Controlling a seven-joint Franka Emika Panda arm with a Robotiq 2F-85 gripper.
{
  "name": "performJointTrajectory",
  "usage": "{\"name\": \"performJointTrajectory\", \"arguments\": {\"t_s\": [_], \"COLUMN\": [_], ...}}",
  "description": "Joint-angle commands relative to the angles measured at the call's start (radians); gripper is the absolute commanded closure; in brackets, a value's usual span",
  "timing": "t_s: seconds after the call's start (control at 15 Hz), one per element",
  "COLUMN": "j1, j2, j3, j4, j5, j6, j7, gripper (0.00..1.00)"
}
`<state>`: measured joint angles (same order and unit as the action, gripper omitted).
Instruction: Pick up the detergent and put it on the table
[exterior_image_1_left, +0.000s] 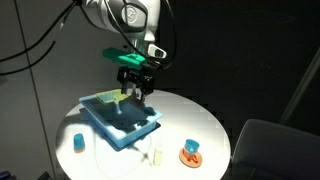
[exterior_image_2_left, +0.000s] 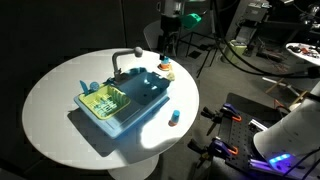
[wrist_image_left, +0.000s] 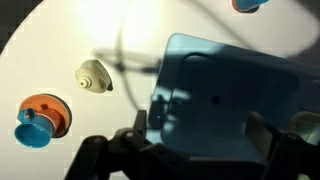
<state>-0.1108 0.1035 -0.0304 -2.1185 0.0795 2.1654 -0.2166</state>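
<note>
In the wrist view the gripper (wrist_image_left: 195, 150) fills the bottom edge, its dark fingers (wrist_image_left: 272, 135) spread apart and holding nothing. The detergent (wrist_image_left: 93, 76) stands upright on the table (wrist_image_left: 50, 50), in the left part of the frame, well to the left of the fingers, and its narrow top points up. The orange object (wrist_image_left: 42, 118) sits near it, lower left. The tray (wrist_image_left: 240, 100) is under the gripper. In an exterior view the detergent (exterior_image_1_left: 156, 154) is a small pale shape near the lower centre. Its exact shape is hard to make out, and the fingertips are within the frame.
</note>
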Motion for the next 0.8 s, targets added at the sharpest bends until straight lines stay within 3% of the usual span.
{"name": "performJointTrajectory", "arguments": {"t_s": [0.0,0.4,0.73], "j1": [0.038,0.074,0.072], "j2": [-0.042,-0.113,-0.198], "j3": [0.000,0.001,-0.001], "j4": [0.001,-0.046,-0.106], "j5": [-0.057,-0.146,-0.126], "j6": [-0.040,-0.014,-0.017], "j7": [0.065,0.166,0.206], "gripper": [0.00,0.00,0.00]}}
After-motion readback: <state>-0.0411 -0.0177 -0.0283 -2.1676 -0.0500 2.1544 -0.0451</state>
